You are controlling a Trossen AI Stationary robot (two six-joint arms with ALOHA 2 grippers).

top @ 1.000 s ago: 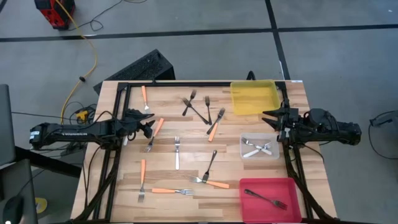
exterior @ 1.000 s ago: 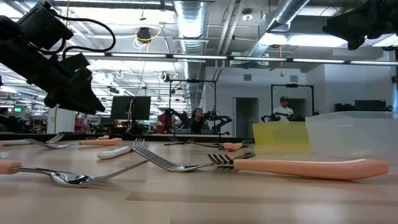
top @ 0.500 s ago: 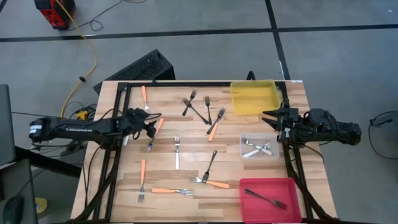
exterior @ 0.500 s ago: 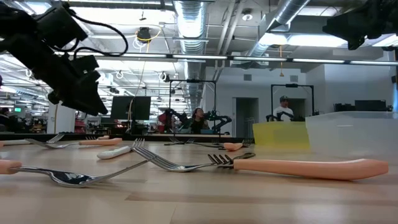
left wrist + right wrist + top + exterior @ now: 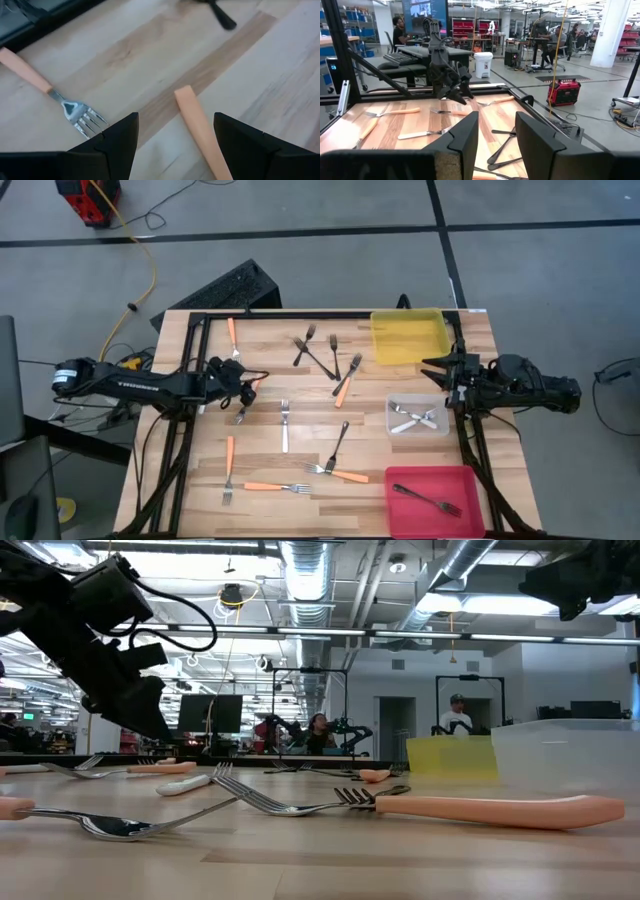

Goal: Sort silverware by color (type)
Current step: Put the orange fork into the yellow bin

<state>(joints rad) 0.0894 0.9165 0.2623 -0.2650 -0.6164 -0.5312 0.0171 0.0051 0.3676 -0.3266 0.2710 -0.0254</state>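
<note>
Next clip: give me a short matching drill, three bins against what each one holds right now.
Column one:
1. yellow bin
2. clear bin
3. red bin

Column two:
A. one dark fork
B. nothing
C. pale silver-white forks

Pairs: 1-B, 2-C, 3-A
</note>
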